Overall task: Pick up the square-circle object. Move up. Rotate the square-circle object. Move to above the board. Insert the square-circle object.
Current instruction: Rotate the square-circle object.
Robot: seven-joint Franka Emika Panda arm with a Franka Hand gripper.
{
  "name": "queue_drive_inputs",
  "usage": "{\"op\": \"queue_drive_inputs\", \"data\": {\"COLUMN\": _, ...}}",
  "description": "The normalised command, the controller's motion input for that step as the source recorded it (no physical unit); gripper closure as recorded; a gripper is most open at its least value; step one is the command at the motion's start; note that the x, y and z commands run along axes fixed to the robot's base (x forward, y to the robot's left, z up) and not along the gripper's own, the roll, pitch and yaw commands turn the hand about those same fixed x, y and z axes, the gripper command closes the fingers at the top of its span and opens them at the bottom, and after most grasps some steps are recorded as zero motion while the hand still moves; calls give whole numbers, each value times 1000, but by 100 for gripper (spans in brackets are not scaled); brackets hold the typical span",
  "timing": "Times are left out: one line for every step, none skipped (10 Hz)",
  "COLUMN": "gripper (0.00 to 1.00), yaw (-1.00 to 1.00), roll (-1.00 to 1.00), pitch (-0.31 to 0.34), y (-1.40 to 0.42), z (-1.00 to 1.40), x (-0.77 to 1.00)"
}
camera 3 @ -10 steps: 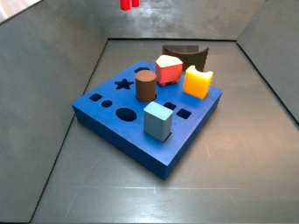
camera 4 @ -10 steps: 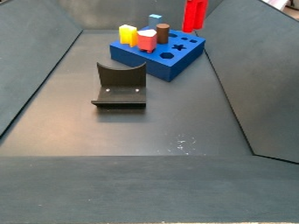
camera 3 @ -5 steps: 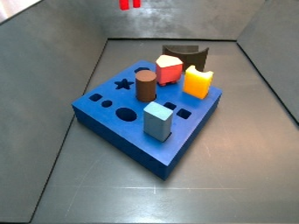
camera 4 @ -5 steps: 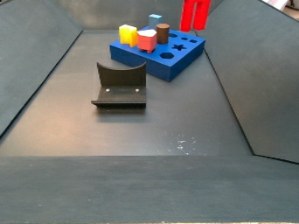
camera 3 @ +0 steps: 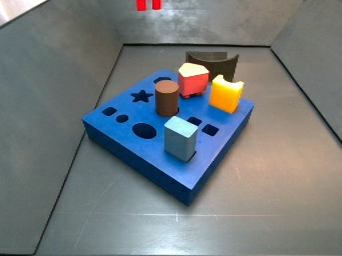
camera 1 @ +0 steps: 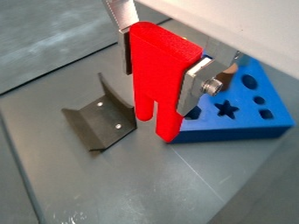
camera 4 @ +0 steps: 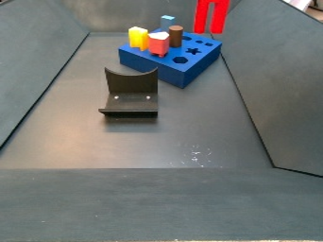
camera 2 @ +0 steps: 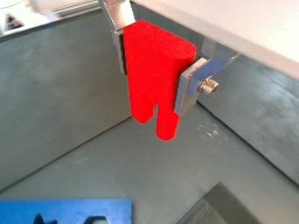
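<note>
The square-circle object [camera 1: 158, 79] is a tall bright-red block, and its two legs point down. My gripper [camera 1: 160, 74] is shut on it, one silver finger on each side, as both wrist views show [camera 2: 156, 70]. It hangs high in the air. Only its leg tips [camera 3: 148, 5] reach into a side view at the upper edge, and its lower part [camera 4: 211, 15] shows over the far end of the bin. The blue board [camera 3: 147, 150] lies on the floor below, and its star and round holes [camera 1: 229, 110] are open.
On the board stand a brown cylinder [camera 3: 166, 98], a red-and-white block [camera 3: 197, 78], a yellow-orange block [camera 3: 227, 95] and a light-blue block [camera 3: 182, 138]. The dark fixture [camera 4: 130, 90] stands on the floor beside the board. Sloped grey walls enclose the bin.
The red block has turned a little, so the split between its legs now shows more clearly in a side view. Its height is about the same.
</note>
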Motion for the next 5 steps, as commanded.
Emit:
{"op": "queue_drive_inputs", "data": {"gripper": 100, "yaw": -378, "roll": -86, "pitch": 100, "y": 10, "z": 13, "x": 15}}
{"op": "queue_drive_inputs", "data": {"gripper": 100, "yaw": -222, "roll": -86, "pitch": 98, "y": 10, "z": 14, "x": 18}}
{"op": "queue_drive_inputs", "data": {"gripper": 100, "yaw": -154, "roll": -86, "pitch": 97, "y": 0, "z": -1000, "x": 0}}
{"op": "queue_drive_inputs", "data": {"gripper": 100, "yaw": -116, "roll": -83, "pitch": 79, "y": 1, "z": -1000, "x": 7}}
{"op": "queue_drive_inputs", "data": {"gripper": 100, "yaw": -91, "roll": -71, "pitch": 35, "y": 3, "z": -1000, "x": 18}}
